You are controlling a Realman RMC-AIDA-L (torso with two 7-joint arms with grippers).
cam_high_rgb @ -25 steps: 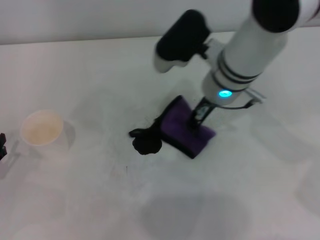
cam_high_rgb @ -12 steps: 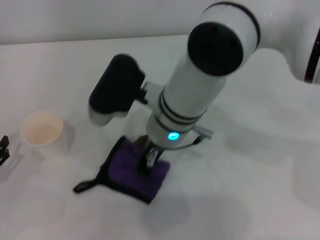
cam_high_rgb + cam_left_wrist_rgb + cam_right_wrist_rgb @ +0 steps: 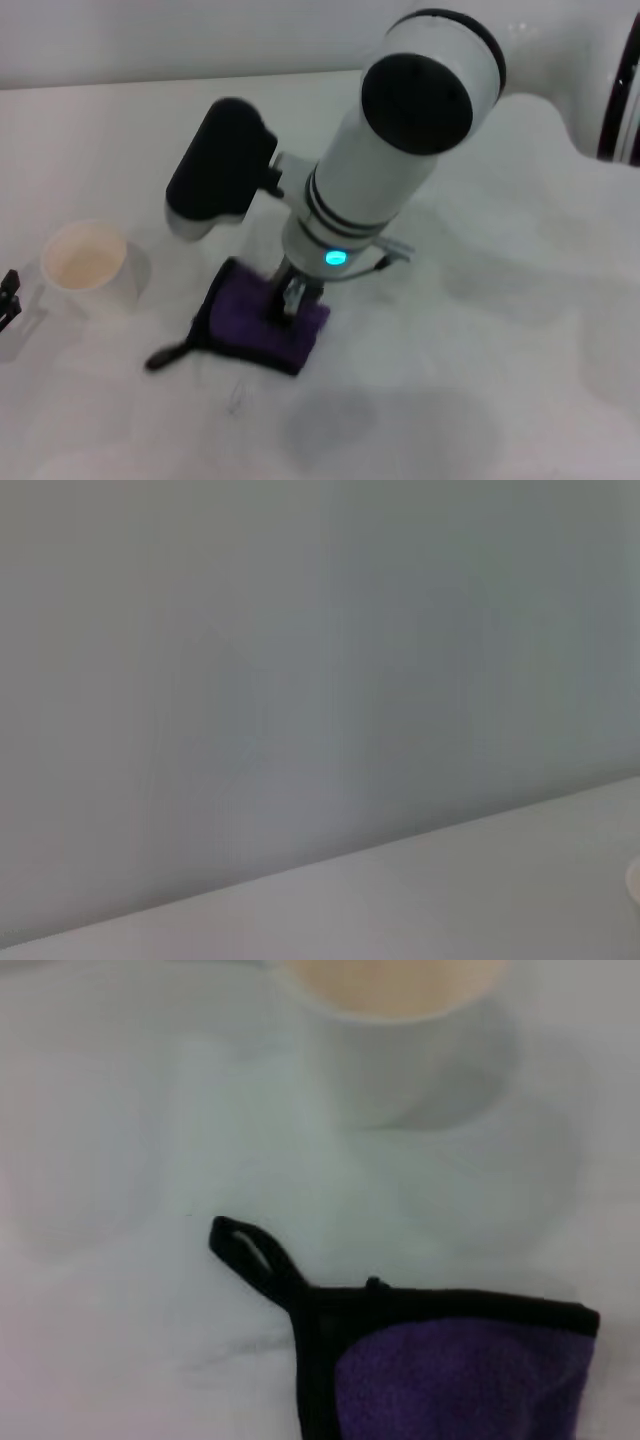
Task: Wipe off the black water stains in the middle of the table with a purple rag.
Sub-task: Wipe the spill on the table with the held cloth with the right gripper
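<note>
The purple rag (image 3: pixel 262 322) lies flat on the white desk (image 3: pixel 480 400) in the lower centre of the head view, pinned under the right claw (image 3: pixel 290 303), whose fingers press down onto the cloth's top; whether they are clenched on the fabric or merely bearing on it cannot be told. The rag is a soft, napped, folded pad edged in black trim, with a thin black loop strap (image 3: pixel 165 356) trailing off its corner toward the lower left. In the right wrist view the same purple rag (image 3: pixel 450 1380) fills the lower right, its strap (image 3: pixel 250 1250) a narrow flattened loop on the smooth desk (image 3: pixel 100 1310). The black water stains are visible only as faint streaks on the desk beside the rag, near its strap; the rag covers the spot under the claw. Above the cloth the right arm (image 3: pixel 390 160) slants steeply down from the upper right, a thick glossy white cylinder with dark bands, a round black end cap and a small glowing cyan light near the wrist; a black, rounded housing juts from it toward the left. A pale paper cup (image 3: pixel 88 265), round-mouthed with a cream interior, stands well apart at the left. The left claw (image 3: pixel 8 295) shows only as a dark sliver at the left edge, its fingers unreadable. The left wrist view shows a plain grey wall (image 3: pixel 300 680).
</note>
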